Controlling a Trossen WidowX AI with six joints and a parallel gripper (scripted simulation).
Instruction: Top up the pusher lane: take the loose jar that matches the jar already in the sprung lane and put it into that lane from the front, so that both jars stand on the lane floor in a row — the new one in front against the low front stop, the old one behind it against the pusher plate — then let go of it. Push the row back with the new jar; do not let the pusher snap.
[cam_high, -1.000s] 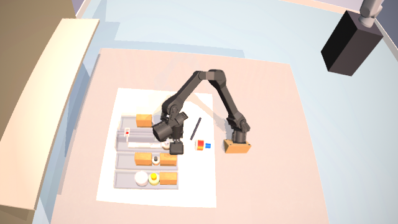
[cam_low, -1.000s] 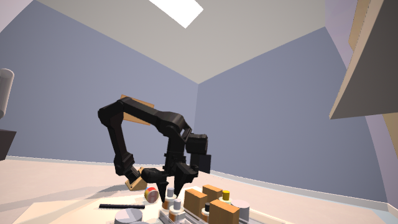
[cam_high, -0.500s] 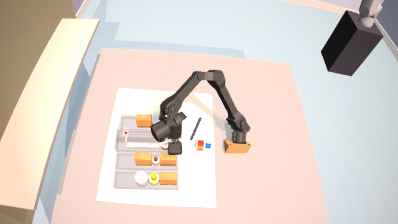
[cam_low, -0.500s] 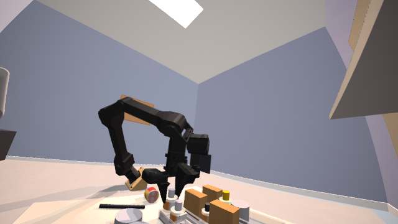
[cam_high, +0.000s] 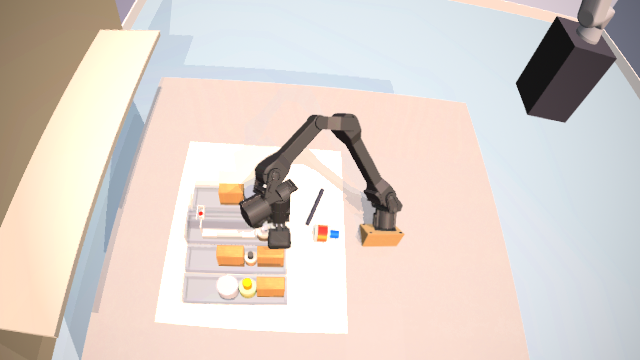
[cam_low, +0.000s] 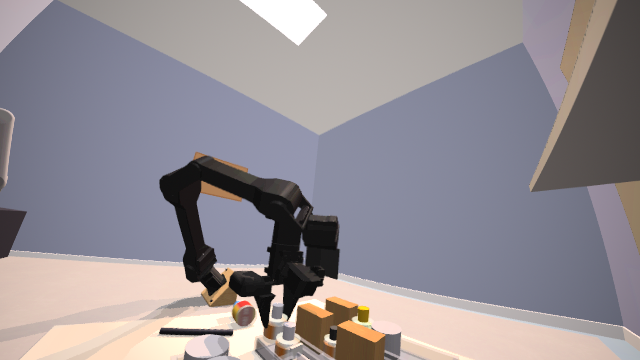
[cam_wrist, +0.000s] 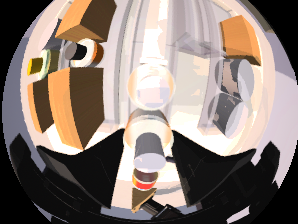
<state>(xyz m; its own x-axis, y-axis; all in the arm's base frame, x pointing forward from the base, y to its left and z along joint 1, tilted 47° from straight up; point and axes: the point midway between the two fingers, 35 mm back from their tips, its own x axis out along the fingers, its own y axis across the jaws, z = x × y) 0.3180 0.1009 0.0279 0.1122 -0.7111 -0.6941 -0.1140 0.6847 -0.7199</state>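
Clamping half-open, the fingers (cam_low: 264, 302) grip the jar (cam_low: 276, 320).

black arm (cam_high: 300, 140), orange blocks (cam_high: 270, 286), white mat (cam_high: 320, 310)

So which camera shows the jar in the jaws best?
The wrist view: the held jar is centred, grey cap away from the lane. The exterior view shows it small between the jaws; from the top the gripper mostly covers it.

Bare test room w/ blue walls (cam_low: 125, 165): one arm (cam_high: 300, 145) on a table (cam_high: 425, 225), shop-style shelf lanes (cam_high: 200, 260).
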